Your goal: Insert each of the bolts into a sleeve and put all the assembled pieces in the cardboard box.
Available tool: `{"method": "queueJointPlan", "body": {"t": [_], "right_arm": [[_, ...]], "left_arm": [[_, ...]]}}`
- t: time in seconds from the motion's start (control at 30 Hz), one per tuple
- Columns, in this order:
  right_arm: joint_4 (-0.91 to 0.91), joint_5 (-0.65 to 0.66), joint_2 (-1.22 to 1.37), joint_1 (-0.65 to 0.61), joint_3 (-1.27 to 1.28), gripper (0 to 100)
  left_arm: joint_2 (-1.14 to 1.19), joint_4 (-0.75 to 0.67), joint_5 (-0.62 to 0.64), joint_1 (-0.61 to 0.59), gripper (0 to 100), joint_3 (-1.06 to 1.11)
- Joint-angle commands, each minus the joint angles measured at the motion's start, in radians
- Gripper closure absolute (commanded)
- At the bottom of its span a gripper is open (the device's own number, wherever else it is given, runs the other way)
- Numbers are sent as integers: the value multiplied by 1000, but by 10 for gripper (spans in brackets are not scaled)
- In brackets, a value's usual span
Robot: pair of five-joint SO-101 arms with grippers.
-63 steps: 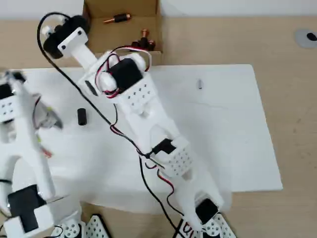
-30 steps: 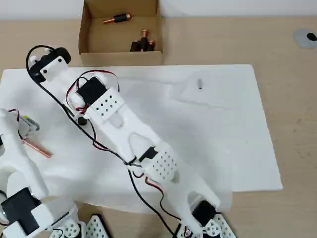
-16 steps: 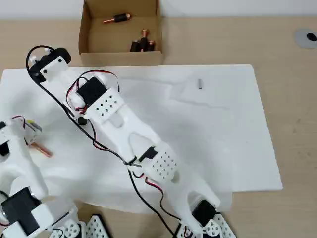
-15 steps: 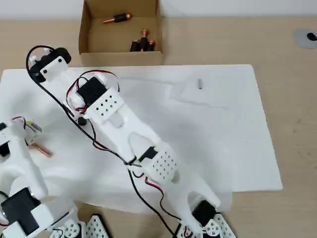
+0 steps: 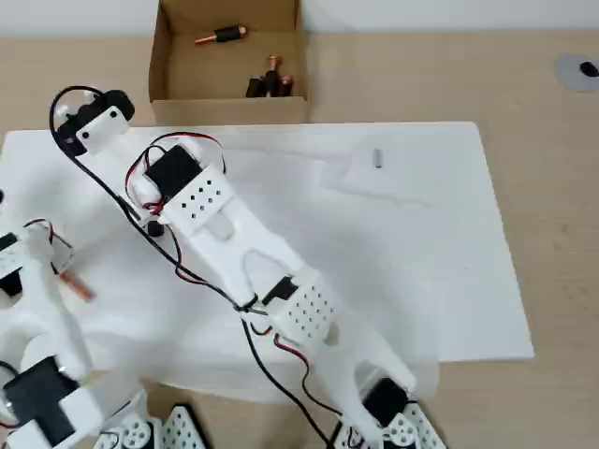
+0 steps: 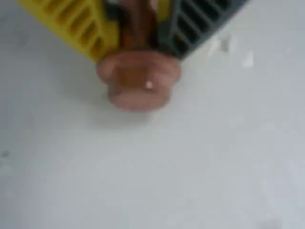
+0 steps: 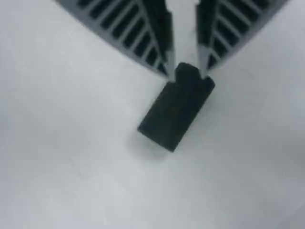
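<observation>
Wooden table [image 5: 552, 234] with a white sheet [image 5: 402, 271] over the middle. The cardboard box [image 5: 161, 56] sits up at 11 o'clock, just past the sheet's far edge, with a few assembled pieces [image 5: 270, 82] in it. A grey disc [image 5: 578, 70] sits out at 2 o'clock on the wood. The sheet's near edge is rumpled around 6 to 7 o'clock, and its 9 o'clock side runs out of the high view. Most of the room to move is on the 3 o'clock side of the sheet, where there's just a small dark bit [image 5: 377, 157] toward 1 o'clock. The right arm [image 5: 253, 262] lies diagonally from 6 o'clock up toward 10. The right gripper [image 7: 186, 67] sits right at one end of the black sleeve [image 7: 174, 114], which lies flat on the sheet at about 9 o'clock. Honestly can't tell if it's clamped or loose. The left gripper [image 6: 138, 47] is clenched on the copper bolt [image 6: 139, 81], head poking out past the tips, low over the sheet near 8 o'clock. Two seconds back the right arm was up at the box's front edge, and it has since swung down to the sleeve. A second ago the bolt was already at the left gripper's tips.
</observation>
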Motion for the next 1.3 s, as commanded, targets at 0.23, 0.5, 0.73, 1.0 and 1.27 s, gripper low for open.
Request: {"method": "queueJointPlan", "body": {"t": [0.23,0.5,0.73,1.0,1.27], "right_arm": [[-9,-8,-8,-1,-1,937],[-15,-14,41,-1,-2,936],[-20,-8,94,-38,-7,891],[-77,-15,90,-39,-7,892],[-123,-55,101,-38,1,891]], "left_arm": [[-27,222,44,-18,994,-146],[-27,446,69,-71,994,-379],[-27,569,37,-132,995,-482],[-27,649,-28,-132,995,-493],[-36,644,-34,-133,994,-497]]}}
